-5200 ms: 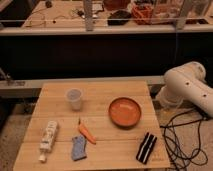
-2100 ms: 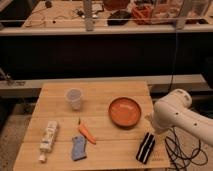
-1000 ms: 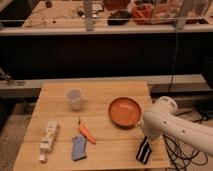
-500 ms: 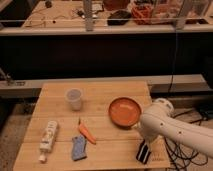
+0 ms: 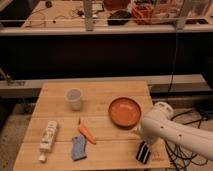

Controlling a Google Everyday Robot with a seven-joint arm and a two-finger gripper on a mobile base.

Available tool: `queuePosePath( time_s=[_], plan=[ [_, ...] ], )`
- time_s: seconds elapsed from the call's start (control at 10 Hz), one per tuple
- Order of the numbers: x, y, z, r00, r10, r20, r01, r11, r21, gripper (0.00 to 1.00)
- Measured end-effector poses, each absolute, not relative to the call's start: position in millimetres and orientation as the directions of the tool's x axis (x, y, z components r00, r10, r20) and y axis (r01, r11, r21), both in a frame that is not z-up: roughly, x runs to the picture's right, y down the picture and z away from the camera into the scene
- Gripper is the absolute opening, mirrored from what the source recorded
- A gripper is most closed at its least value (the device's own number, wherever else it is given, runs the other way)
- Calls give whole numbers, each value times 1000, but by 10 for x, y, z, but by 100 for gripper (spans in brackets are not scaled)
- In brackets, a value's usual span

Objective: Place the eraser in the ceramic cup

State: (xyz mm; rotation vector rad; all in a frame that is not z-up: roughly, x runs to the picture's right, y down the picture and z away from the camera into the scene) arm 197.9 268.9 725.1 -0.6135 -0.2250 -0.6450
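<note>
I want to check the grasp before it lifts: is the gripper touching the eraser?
Cannot tell. In the camera view the gripper sits right over the eraser, at its far end, by the front right of the table, and the arm hides any contact or gap.

Table (image 5: 100,90), viewed from front edge.
- Back-left: ceramic cup (image 5: 74,98), upright.
- Centre-right: bowl (image 5: 125,111), well apart from cup.
- Front-left edge: tube (image 5: 48,140), lying lengthwise.
- R of tube: flat piece (image 5: 78,148); carrot-like item (image 5: 86,133) just behind it, btwn cup and front edge.
- Front-right corner: eraser (image 5: 143,153), in front of bowl.
- Gripper (image 5: 143,142) directly over eraser; contact not discernible.
- Arm (image 5: 175,132) enters from R, past bowl's R side.
- Bench (image 5: 100,22) behind table.
</note>
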Motion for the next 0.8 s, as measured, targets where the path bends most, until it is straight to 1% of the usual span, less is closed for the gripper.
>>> queuePosePath(
  time_s=[0.8],
  plan=[
    [2073,2911,7399,729,-524,441,684,590,-430,80]
  ],
)
